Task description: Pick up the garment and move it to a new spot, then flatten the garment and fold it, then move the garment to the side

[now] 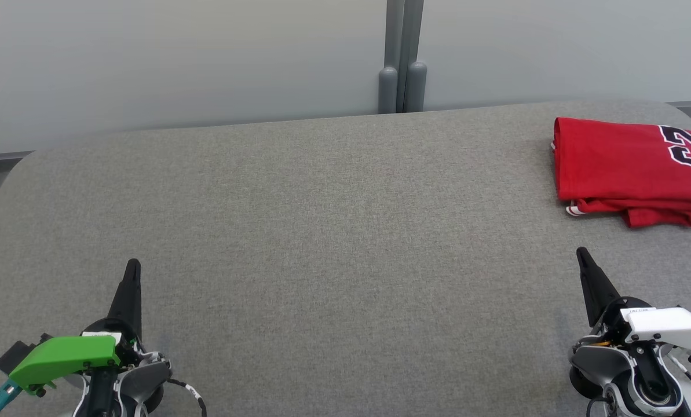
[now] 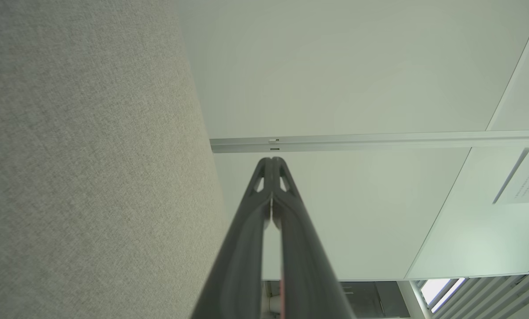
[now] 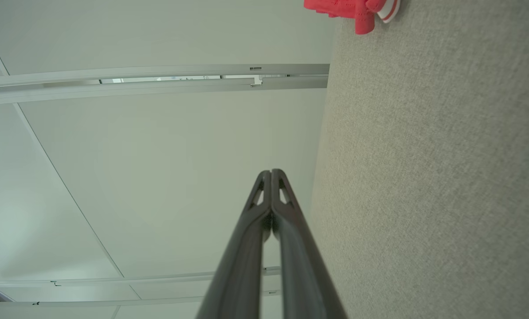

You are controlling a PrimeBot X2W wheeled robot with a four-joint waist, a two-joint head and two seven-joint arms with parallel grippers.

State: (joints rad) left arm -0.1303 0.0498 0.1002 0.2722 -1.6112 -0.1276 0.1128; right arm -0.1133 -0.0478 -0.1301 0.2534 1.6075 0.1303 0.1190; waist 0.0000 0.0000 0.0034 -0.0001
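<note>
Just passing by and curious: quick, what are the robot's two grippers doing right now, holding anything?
Left gripper: closed, holding nothing.
Right gripper: closed, holding nothing; the red garment lies apart from it.

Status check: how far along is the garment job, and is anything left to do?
Done, by the look of it: the red jersey with a black number lies folded at the far right of the grey fabric-covered table. In hand: nothing; the left gripper and right gripper rest at the near side, jaws closed and empty, apart from the jersey. Left: apparently nothing.
</note>
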